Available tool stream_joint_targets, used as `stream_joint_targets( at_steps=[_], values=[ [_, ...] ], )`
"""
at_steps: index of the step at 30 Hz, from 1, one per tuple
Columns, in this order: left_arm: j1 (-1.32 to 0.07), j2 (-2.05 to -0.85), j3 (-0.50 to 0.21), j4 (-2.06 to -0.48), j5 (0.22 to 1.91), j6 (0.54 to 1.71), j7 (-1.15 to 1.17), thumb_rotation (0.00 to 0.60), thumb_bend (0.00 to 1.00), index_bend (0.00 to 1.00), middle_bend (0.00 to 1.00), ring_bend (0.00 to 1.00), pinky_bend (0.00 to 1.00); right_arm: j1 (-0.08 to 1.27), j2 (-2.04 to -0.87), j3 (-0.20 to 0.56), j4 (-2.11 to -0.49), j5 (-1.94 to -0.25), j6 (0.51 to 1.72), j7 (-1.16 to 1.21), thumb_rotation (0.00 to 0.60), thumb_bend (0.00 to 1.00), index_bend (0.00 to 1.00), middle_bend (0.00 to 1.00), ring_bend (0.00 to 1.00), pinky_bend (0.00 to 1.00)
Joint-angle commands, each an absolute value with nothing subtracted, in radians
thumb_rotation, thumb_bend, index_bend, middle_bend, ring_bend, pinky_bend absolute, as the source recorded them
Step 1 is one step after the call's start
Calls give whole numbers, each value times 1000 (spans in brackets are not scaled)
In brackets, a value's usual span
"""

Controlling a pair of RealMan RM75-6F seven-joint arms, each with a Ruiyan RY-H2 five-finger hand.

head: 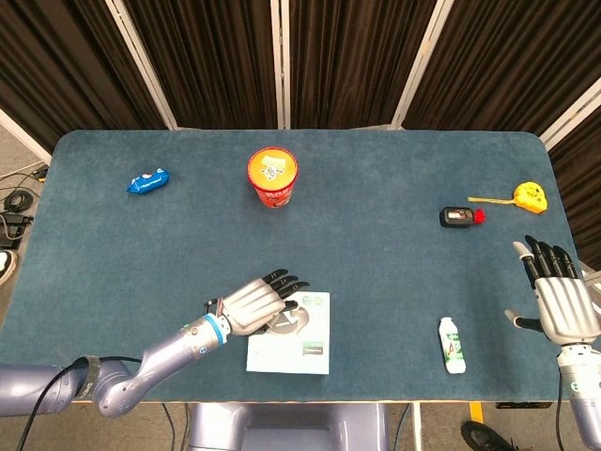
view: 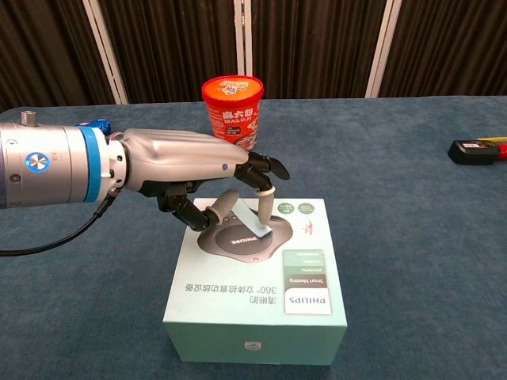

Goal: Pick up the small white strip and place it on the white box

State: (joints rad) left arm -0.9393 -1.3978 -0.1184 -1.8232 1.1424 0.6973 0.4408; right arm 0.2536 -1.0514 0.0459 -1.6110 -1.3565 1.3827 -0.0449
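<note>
The white box [view: 261, 309] stands at the table's near middle, with a small white strip [view: 261, 227] lying flat on its lid. My left hand [view: 198, 162] reaches over the box's far left corner, fingers bent down. One fingertip [view: 264, 208] is at the strip's near end and the thumb [view: 224, 204] is by its far end. In the head view the left hand [head: 255, 301] covers that corner of the box [head: 305, 349] and hides the strip. My right hand [head: 561, 299] hovers flat at the table's right edge, fingers spread, holding nothing.
A red noodle cup [head: 272, 177] stands beyond the box. A blue packet [head: 148, 180] lies far left. On the right are a black device [head: 456, 217], a yellow tape measure [head: 529, 195] and a small white bottle [head: 452, 344].
</note>
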Motion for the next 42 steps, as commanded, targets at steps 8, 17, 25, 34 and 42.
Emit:
stream_joint_targets(
  at_steps=[8, 17, 25, 34, 42],
  values=[
    [-948, -1432, -83, -1812, 1143, 741, 460, 600, 922, 343, 0, 0, 0, 242, -1048, 62, -1613, -1364, 1376, -43, 600, 0, 0, 0, 0, 0],
    [-951, -1443, -60, -1810, 1157, 756, 455, 600, 922, 343, 0, 0, 0, 233, -1048, 76, -1612, -1369, 1376, -42, 600, 0, 0, 0, 0, 0],
    [-949, -1439, -62, -1826, 1175, 783, 435, 600, 924, 344, 0, 0, 0, 226, -1045, 87, -1611, -1371, 1372, -35, 600, 0, 0, 0, 0, 0],
    [-956, -1445, -46, -1822, 1169, 772, 437, 600, 927, 346, 0, 0, 0, 221, -1043, 96, -1609, -1372, 1368, -27, 600, 0, 0, 0, 0, 0],
    [-959, -1453, -43, -1822, 1163, 791, 452, 600, 927, 347, 0, 0, 0, 216, -1040, 103, -1609, -1374, 1367, -22, 600, 0, 0, 0, 0, 0]
  ],
)
